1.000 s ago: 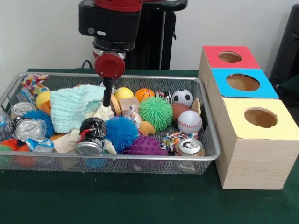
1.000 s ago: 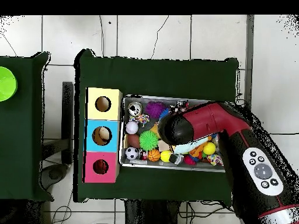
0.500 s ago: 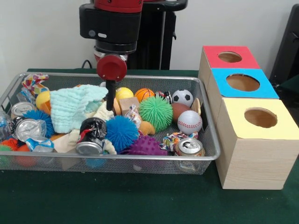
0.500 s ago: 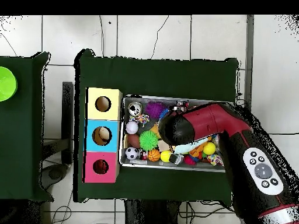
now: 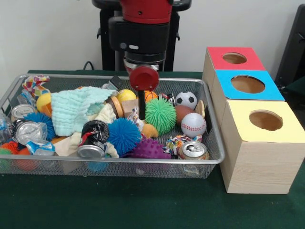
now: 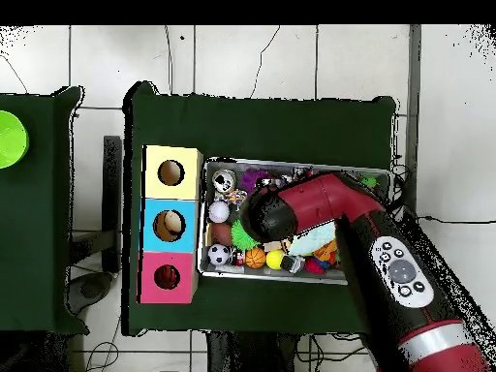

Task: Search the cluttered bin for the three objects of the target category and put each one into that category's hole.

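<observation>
I take the silver wire-mesh bin (image 5: 209, 157) as my landmark; it sits on the green cloth-covered tabletop (image 5: 143, 205). Just beside the bin's right end in the front view stands the wooden three-part sorting box (image 5: 259, 157), with a red-topped hole (image 5: 234, 58) farthest back, a blue-topped hole (image 5: 248, 84) in the middle and a yellow-topped hole (image 5: 266, 120) nearest the camera. The red and black robot arm (image 5: 140, 28) comes down over the bin's back middle; from overhead its bulk covers much of the bin. A dark stem with the fingers (image 5: 141, 110) reaches down among the clutter, but I cannot tell whether the fingers are spread or pinched, nor whether they grip anything.

Inside the bin, a pale mint knitted cloth (image 5: 74, 109) lies toward the left. A green spiky rubber ball (image 5: 159, 116) sits just right of the stem, a blue spiky ball (image 5: 124, 136) lies in front of it, and a purple spiky ball (image 5: 150, 149) rests near the front wall. At the bin's right end I see a white baseball (image 5: 193, 124), a black-and-white soccer ball (image 5: 186, 99) behind it, and a small orange basketball (image 5: 149, 95) partly behind the arm. A crushed silver drink can (image 5: 193, 150) lies in the front right corner, a dark can (image 5: 93, 138) left of the blue ball.
</observation>
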